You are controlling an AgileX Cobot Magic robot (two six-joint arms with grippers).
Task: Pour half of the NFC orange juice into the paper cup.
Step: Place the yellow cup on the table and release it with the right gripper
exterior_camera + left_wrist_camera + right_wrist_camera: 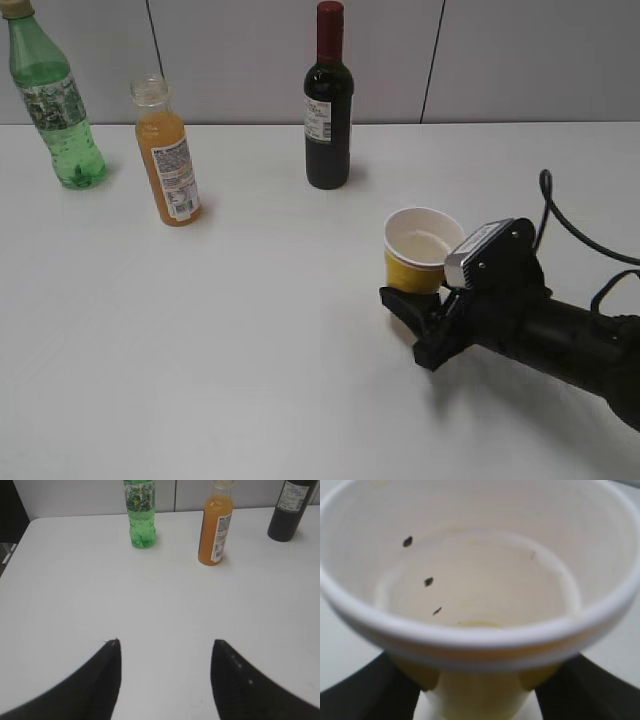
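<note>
NFC orange juice (167,155) stands upright on the table (250,340), uncapped, near full, its long axis vertical, between a green bottle (55,105) and a wine bottle (328,100). In the left wrist view it (216,527) lies toward 1 o'clock, well apart from the left gripper (166,647), whose fingers are spread and empty; that arm seems the one to fetch it. The right gripper (415,315) has its fingers closed around the paper cup (420,250), which looks empty, at 4 o'clock from the juice.
</note>
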